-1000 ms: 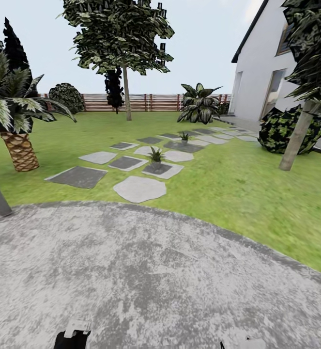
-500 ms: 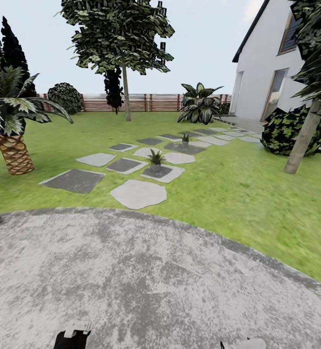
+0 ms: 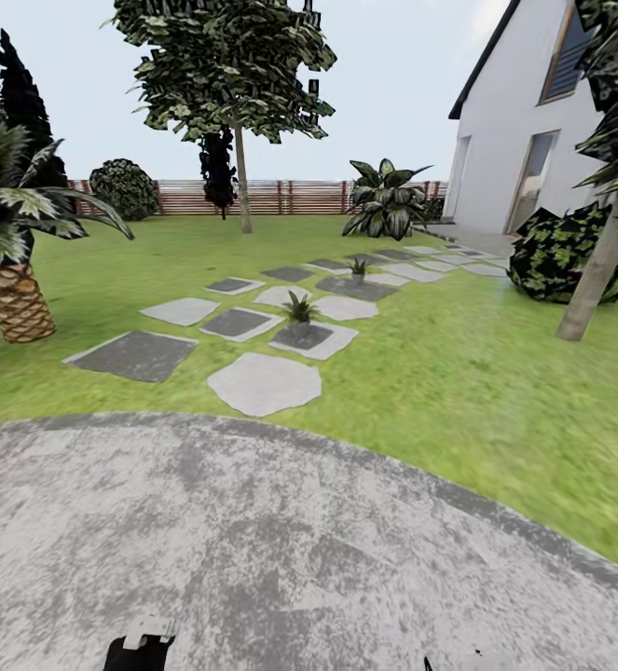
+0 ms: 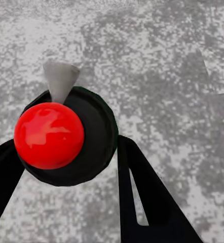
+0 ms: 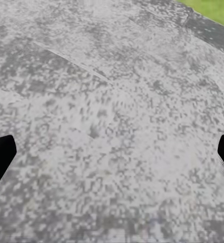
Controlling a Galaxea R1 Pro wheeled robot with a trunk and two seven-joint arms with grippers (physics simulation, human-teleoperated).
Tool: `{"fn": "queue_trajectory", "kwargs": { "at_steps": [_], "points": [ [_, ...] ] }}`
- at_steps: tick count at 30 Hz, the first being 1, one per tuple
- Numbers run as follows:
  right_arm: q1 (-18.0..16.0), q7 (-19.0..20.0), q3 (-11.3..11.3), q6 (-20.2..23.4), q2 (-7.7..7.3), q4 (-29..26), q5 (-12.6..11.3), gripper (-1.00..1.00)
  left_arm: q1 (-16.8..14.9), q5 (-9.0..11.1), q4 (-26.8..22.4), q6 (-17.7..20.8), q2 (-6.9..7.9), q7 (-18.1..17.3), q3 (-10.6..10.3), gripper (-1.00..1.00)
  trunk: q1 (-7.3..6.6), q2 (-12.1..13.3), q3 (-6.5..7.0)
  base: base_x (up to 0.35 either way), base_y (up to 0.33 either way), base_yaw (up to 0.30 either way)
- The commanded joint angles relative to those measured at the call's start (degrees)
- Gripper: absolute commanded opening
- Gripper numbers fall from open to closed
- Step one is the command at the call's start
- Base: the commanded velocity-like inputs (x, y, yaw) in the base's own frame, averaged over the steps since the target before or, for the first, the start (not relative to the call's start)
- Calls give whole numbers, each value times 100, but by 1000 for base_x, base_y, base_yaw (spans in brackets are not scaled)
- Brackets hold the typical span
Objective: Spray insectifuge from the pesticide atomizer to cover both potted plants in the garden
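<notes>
Grey speckled patio (image 3: 281, 550) paving lies under both claws. The left claw (image 4: 71, 157) grips the pesticide atomizer (image 4: 66, 134), its black fingers (image 4: 142, 197) against the dark body, red cap and pale nozzle showing; no label is readable. The right claw (image 5: 112, 152) hangs spread wide and empty. Ahead, past the patio's curved edge, stepping stones (image 3: 262, 382) cross open lawn (image 3: 458, 373) to two potted plants (image 3: 299, 310), with a palm (image 3: 10, 270) leftward and a bush (image 3: 560, 252) and a slanted trunk (image 3: 599, 275) rightward.

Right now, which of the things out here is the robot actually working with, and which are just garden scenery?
Job:
pesticide atomizer, gripped by left gripper
near potted plant
far potted plant

Scenery:
palm
tall tree
fence
house
stepping stones
patio
</notes>
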Motion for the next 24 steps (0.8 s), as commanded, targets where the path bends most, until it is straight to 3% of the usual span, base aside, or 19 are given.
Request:
{"fn": "queue_trajectory", "kwargs": {
  "at_steps": [1, 24],
  "points": [
    [-4, -1, -30, -21, 4, 5, 60, 100, -5, -46, 2, -23, -3, -36, 49, -100, 2, -2, -5, 336, 0, 0],
    [-4, 20, -30, -21, 4, 5, 60, 100, -5, -46, 2, -23, -3, -36, 49, -100, 2, -2, -5, 336, 0, 0]
  ]
}}
